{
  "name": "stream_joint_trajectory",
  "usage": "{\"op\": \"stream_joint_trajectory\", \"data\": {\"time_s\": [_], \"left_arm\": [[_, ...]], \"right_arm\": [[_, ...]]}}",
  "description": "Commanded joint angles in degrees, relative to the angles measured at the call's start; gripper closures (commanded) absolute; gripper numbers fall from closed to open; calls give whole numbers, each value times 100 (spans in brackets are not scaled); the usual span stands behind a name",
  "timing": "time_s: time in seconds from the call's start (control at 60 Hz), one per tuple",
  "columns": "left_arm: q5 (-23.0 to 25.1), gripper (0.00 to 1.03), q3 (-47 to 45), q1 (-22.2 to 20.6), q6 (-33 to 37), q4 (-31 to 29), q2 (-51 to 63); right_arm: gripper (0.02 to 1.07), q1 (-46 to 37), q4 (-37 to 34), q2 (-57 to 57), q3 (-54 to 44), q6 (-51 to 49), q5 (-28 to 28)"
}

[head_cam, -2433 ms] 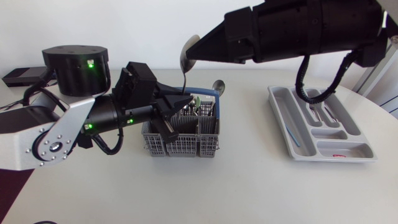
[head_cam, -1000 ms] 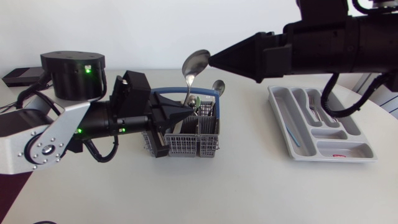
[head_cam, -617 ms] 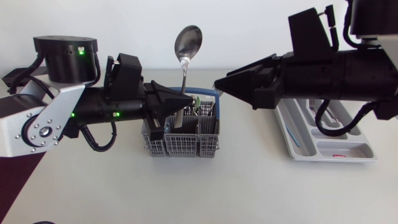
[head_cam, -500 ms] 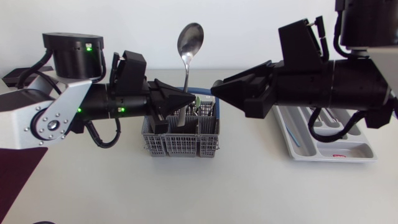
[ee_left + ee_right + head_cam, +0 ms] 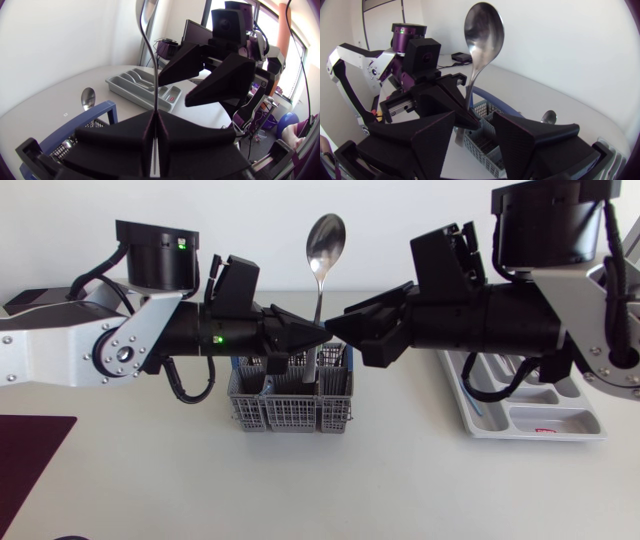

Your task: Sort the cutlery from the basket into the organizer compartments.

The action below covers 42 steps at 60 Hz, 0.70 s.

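White table (image 5: 420, 480): left gripper (image 5: 314, 332) pinches spoon (image 5: 326, 242) upright over basket (image 5: 290, 402); right gripper (image 5: 345, 342) spread, facing it; organizer (image 5: 578, 427) beyond.

No text, number or sign can be read. Only a small red marking (image 5: 545, 430) is seen in the organizer's (image 5: 510, 436) widest compartment, well apart from the right gripper's (image 5: 333, 330) fingers (image 5: 375, 345), and it is too small to be deciphered.
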Motion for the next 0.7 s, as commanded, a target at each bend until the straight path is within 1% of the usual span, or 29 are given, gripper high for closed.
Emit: {"op": "stream_joint_trajectory", "data": {"time_s": [0.0,0.067,0.117,0.217,0.3,0.383,0.467,0.683], "left_arm": [[54,100,210,-53,-167,-11,143],[-25,100,236,-97,-184,-11,187],[-254,100,236,-168,-184,-11,214],[-553,100,271,-256,-184,24,284],[-676,100,324,-273,-211,33,346],[-904,100,342,-317,-202,50,390],[-1036,100,351,-335,-202,68,451],[-1106,100,315,-352,-202,121,504]], "right_arm": [[53,54,129,149,-26,-63,212],[54,71,155,219,27,-19,344],[57,97,190,307,88,86,502],[57,133,260,395,150,157,607],[57,229,287,509,229,183,915],[57,221,296,606,308,271,950],[57,221,331,650,343,288,959],[57,221,366,755,449,403,959]]}}
